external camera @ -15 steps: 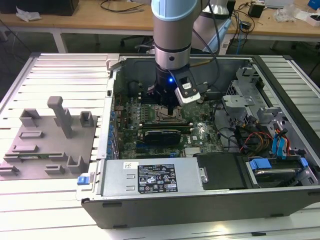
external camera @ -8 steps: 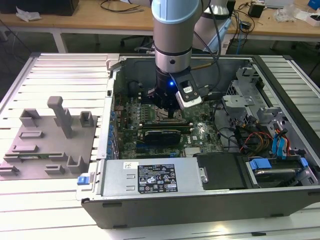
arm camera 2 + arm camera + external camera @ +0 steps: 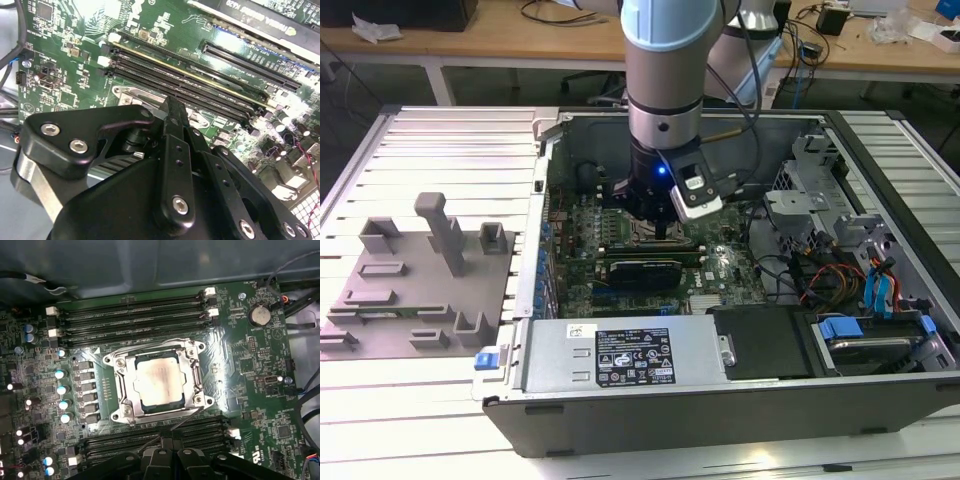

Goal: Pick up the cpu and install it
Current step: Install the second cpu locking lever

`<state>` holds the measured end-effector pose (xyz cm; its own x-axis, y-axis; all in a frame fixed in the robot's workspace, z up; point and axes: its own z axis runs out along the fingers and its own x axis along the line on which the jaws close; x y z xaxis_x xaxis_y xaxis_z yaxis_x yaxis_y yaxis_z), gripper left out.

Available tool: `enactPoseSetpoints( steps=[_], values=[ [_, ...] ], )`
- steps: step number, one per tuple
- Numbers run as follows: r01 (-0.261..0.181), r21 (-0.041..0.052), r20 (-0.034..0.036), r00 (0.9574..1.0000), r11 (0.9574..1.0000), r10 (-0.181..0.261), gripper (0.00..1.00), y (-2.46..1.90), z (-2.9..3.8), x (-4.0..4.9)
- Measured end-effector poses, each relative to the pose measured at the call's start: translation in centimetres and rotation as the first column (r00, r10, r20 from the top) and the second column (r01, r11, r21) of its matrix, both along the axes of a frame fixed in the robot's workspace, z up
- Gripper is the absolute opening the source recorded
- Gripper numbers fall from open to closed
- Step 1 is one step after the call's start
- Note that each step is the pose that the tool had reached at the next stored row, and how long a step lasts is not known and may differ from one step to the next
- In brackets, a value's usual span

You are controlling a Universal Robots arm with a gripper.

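Cpu (image 3: 158,382) sits in socket (image 3: 194,371) beneath end effector (image 3: 661,232).

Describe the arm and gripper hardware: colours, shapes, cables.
The arm is a silver-grey cylinder with a pale blue band at its top and a black wrist section carrying a lit blue light. A black cable runs alongside. The gripper is matte black, with angular linkage plates joined by silver screws.

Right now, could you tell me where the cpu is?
In the first wrist view the cpu lies in the metal socket frame on the motherboard, between the memory slots.
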<state>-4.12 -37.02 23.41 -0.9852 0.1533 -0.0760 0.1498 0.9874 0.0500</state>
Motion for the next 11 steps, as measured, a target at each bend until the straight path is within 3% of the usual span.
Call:
enactPoseSetpoints(
  steps=[5, 9, 11],
  values=[
    [0.000, 0.0000, 0.0025, 1.0000, 1.0000, 0.000, 0.11, 0.00, -0.14, -0.79],
    [0.000, -0.0002, 0.0016, 1.0000, 1.0000, 0.000, 0.11, 0.00, -0.18, -0.92],
    [0.000, 0.0000, -0.0326, 0.9995, 1.0000, 0.000, 0.11, 0.00, -0.26, -0.91]
  ],
)
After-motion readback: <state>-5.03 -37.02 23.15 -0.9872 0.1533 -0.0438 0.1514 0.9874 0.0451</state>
